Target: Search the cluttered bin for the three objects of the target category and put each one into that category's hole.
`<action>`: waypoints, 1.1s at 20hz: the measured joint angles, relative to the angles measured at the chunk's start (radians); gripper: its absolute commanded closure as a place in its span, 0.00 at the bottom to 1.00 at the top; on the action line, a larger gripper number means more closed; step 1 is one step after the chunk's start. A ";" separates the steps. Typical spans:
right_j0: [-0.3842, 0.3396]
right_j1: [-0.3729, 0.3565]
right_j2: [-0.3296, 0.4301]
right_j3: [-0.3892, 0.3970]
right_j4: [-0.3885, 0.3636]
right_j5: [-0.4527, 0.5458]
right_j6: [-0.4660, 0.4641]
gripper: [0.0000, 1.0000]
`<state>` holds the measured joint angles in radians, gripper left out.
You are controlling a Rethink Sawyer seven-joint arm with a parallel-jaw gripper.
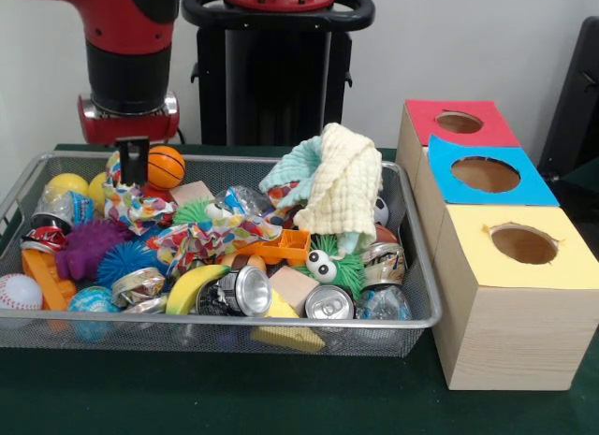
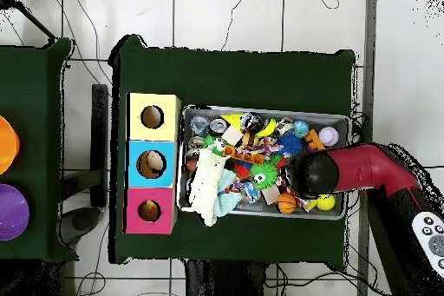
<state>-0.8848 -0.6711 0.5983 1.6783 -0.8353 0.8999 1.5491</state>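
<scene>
Above bin's (image 1: 416,320) far left corner, gripper (image 1: 132,160) hangs beside orange basketball (image 1: 166,166), over patterned cloth (image 1: 133,209); jaw state cannot be told. Yellow towel (image 1: 344,187) drapes over clutter.

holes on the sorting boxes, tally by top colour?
Red-topped wooden box: 1 hole
Blue-topped wooden box: 1 hole
Yellow-topped wooden box: 1 hole
Total: 3 holes

Orange disc (image 2: 5,143) and purple disc (image 2: 12,212) on a side table (image 2: 35,67).
</scene>
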 measured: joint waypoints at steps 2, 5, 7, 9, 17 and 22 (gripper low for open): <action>0.000 -0.021 0.000 0.000 0.010 0.000 0.000 1.00; -0.001 -0.044 0.000 0.001 0.025 0.000 0.000 0.00; -0.002 -0.045 0.000 0.001 0.028 0.000 0.000 0.00; -0.003 -0.041 0.000 0.001 0.028 0.000 0.000 0.00; -0.009 0.047 -0.001 -0.009 0.008 0.000 0.000 0.00; -0.018 0.093 -0.002 -0.014 -0.012 0.000 0.000 0.00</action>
<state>-0.9028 -0.5782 0.5965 1.6643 -0.8472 0.9000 1.5491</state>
